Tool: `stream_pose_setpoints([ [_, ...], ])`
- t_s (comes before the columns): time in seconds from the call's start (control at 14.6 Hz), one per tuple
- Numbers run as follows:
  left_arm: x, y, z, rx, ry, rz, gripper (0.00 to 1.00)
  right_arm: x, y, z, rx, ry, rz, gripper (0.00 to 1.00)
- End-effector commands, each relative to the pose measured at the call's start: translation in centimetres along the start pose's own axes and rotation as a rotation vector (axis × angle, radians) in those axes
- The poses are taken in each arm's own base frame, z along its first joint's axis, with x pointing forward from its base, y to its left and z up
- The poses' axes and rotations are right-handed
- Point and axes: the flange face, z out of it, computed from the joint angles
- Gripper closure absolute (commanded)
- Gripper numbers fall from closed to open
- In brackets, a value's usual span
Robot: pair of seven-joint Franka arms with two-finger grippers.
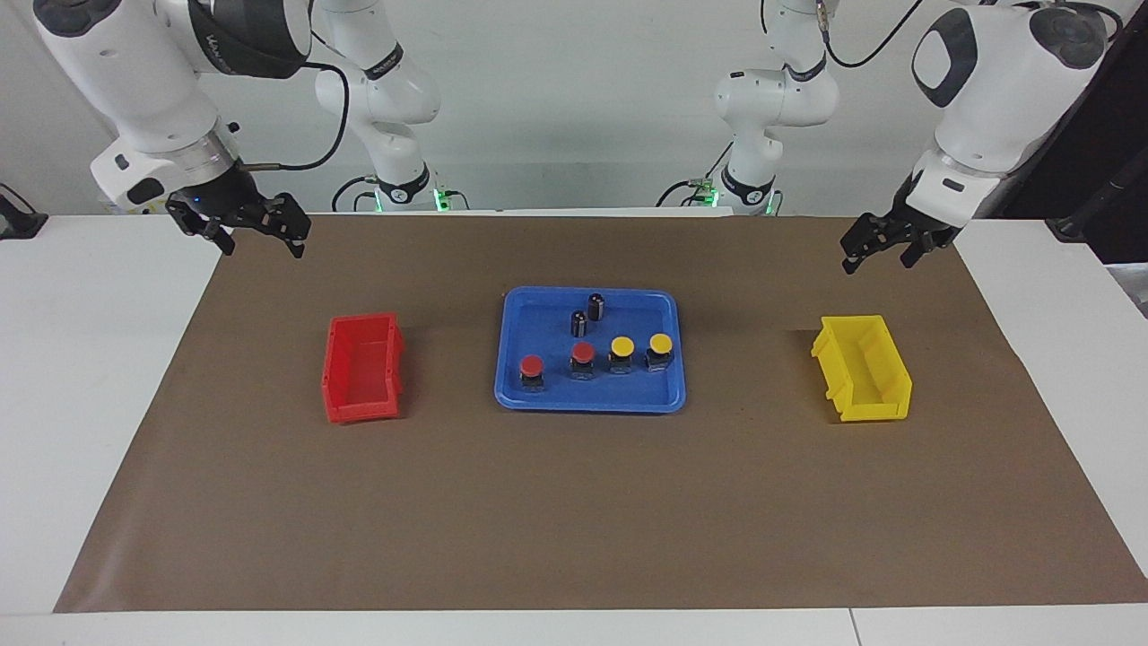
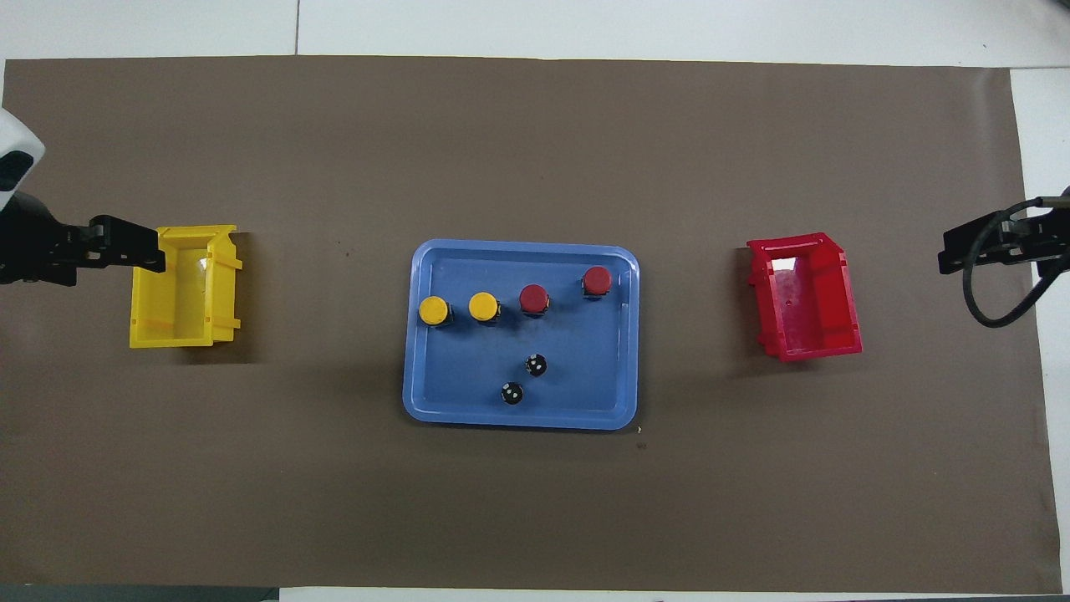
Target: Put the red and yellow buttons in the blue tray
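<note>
The blue tray (image 1: 587, 404) (image 2: 518, 418) lies in the middle of the brown mat. In it stand two red buttons (image 1: 532, 365) (image 1: 583, 353) (image 2: 597, 280) (image 2: 533, 298) and two yellow buttons (image 1: 622, 346) (image 1: 661, 343) (image 2: 484, 306) (image 2: 434, 309), upright in a row. My left gripper (image 1: 877, 258) (image 2: 155, 251) is open and empty, raised over the mat by the yellow bin. My right gripper (image 1: 258, 240) (image 2: 945, 255) is open and empty, raised over the mat's edge at the right arm's end. Both are well apart from the tray.
Two small dark capless cylinders (image 1: 579, 323) (image 1: 596, 307) (image 2: 536, 364) (image 2: 512, 393) stand in the tray, nearer to the robots than the buttons. A red bin (image 1: 361, 368) (image 2: 807, 301) sits toward the right arm's end, a yellow bin (image 1: 863, 368) (image 2: 184, 288) toward the left arm's end.
</note>
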Motion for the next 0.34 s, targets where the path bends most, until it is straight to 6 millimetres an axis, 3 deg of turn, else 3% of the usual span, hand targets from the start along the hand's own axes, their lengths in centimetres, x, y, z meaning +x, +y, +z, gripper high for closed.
stream_pose_setpoints([
  [0.0, -0.59, 0.33, -1.99, 0.060, -0.016, 0.034, 0.00, -0.50, -0.13, -0.03, 0.009, -0.007, -0.005, 0.00],
  [0.27, -0.52, 0.14, -2.25, 0.085, -0.007, 0.072, 0.00, -0.50, -0.13, -0.03, 0.009, -0.007, -0.005, 0.00],
])
